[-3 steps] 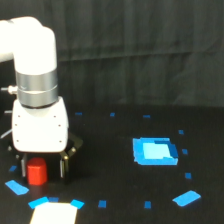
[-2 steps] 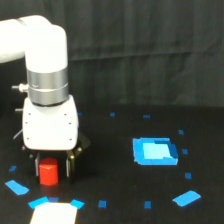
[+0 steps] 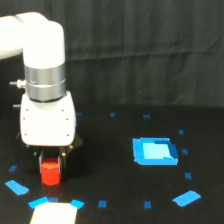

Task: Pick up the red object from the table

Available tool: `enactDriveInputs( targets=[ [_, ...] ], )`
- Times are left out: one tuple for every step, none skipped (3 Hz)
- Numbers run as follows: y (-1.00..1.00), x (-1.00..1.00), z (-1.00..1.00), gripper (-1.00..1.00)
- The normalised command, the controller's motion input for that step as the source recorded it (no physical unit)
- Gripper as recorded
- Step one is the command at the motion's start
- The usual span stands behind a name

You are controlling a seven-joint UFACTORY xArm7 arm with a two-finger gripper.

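Observation:
The red object (image 3: 50,172), a small red-orange block, sits between the dark fingers of my gripper (image 3: 51,166) at the exterior view's lower left. The jaws stand closed against its sides, and nearly all of it shows beneath the white gripper body. It hangs at or just above the black table (image 3: 110,197); I cannot tell whether it touches the surface. The white arm rises straight up from the gripper.
A larger blue square patch (image 3: 155,151) lies to the exterior view's right of the gripper. Small blue tape marks dot the table, one at the lower right (image 3: 186,198). A white sheet (image 3: 54,214) with blue corners lies just in front of the block.
The arm and gripper have moved toward the exterior view's right, and the red block has moved along with them between the fingers.

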Motion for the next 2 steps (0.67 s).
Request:
enactDriveInputs(
  targets=[
    [-0.17, -0.14, 1.00, -1.00],
    [1.00, 0.21, 1.00, -1.00]
  ],
)
